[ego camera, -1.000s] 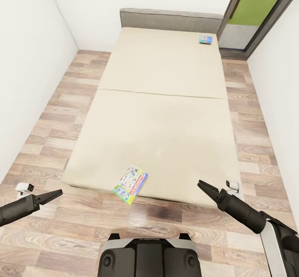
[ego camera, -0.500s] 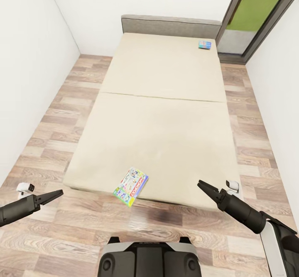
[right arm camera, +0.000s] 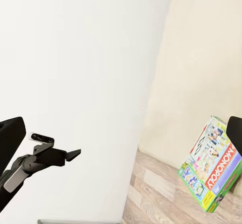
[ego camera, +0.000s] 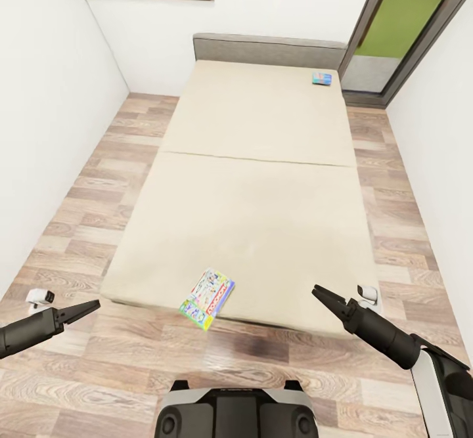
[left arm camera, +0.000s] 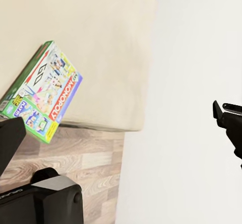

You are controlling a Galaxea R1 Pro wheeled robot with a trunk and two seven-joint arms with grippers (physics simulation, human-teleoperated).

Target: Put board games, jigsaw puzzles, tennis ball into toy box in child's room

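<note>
**Child's room: bed, two games, both arms idle**

- Bed [ego camera: 263, 182]: low, wide, plain cream mattress w/ one seam across the middle; grey padded headboard at far end.
- Board game, large [ego camera: 207, 297]: flat cardboard box, green edge, cartoon print, red band reading "MONOPOLY"; lies at near edge of mattress, one corner overhanging the floor. Smaller print unreadable.
- Board game, small blue [ego camera: 322, 79]: flat box near far right corner of mattress, by headboard; print too small to read.
- Floor [ego camera: 85, 182]: wood-look planks, mixed brown tones.
- Left gripper [ego camera: 90, 306]: black, tapered fingers spread open, empty, above floor.
- Right gripper [ego camera: 322, 294]: black, narrow, fingers apart, nothing held, near bed's near right corner.
- Window sill, top left: cut off.
</note>
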